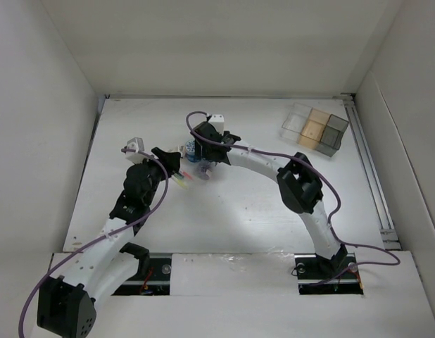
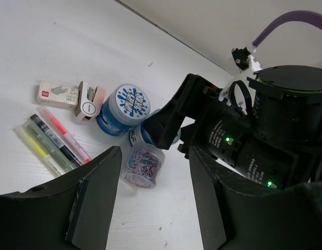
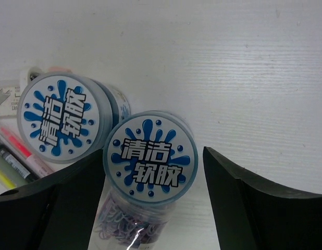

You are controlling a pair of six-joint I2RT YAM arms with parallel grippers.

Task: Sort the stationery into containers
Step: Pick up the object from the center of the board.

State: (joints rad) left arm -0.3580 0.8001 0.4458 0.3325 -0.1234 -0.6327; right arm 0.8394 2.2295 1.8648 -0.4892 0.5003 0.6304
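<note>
right wrist view: we saw the right gripper (image 3: pixel 153 152) wide open astride a blue tub (image 3: pixel 149 156), not gripping it; left gripper (image 2: pixel 155 156) was open too, empty.

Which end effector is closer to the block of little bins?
Right. The right end effector is off to the left of the bins; the left end effector is even farther left and nearer the arm bases.

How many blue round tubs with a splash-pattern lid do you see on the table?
2. One blue tub stands near the pens; the other tub stands next to it, between the open fingers of the right gripper. The arms may hide more.
</note>
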